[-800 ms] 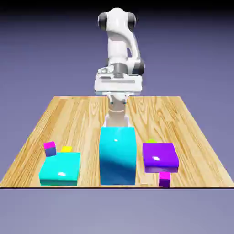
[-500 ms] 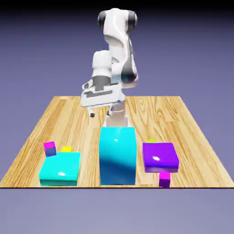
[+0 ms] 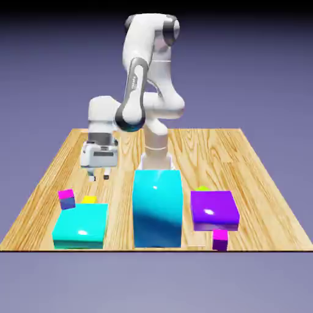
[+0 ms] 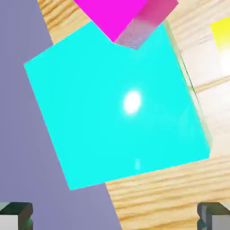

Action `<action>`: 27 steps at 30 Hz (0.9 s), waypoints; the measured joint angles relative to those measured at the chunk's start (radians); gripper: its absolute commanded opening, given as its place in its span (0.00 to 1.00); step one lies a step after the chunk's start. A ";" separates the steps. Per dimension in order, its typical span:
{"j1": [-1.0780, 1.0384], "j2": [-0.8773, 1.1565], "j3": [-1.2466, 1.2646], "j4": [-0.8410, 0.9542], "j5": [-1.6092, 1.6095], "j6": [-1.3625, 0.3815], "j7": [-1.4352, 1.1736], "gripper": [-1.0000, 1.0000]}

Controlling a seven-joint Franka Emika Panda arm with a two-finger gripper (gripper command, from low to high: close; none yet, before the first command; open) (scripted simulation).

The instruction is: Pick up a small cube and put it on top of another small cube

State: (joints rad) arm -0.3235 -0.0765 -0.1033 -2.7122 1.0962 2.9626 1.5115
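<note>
The small cube (image 3: 89,199) is a tiny, plain bright-yellow block, far smaller than the blocks around it. In the exterior view only its top and a sliver of one side show, since it sits on the desk (image 3: 110,153) just behind the far edge of the flat cyan block (image 3: 81,225), towards the exterior view's left. As a cube it has no long axis; it lies flat, and from what shows its edges seem roughly in line with those of the flat cyan block. In the hand view it appears as a yellow patch (image 4: 221,33) at the upper right edge, partly cut off and washed out by glare.

A tiny magenta cube (image 3: 66,198) sits close by on the exterior view's left of it, apart from it. A tall cyan block (image 3: 158,208) stands in the middle, and a purple block (image 3: 213,209) lies to the exterior view's right.

The end effector (image 3: 99,178) hangs above the desk, behind the small cube and clear of it, pointing down. Its fingers are spread wide with nothing between them.
</note>
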 measured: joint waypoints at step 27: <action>-0.118 0.384 -0.060 0.152 0.710 -0.065 0.132 0.00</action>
State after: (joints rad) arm -0.4411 0.3070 -0.1632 -2.5601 1.8062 2.8976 1.6437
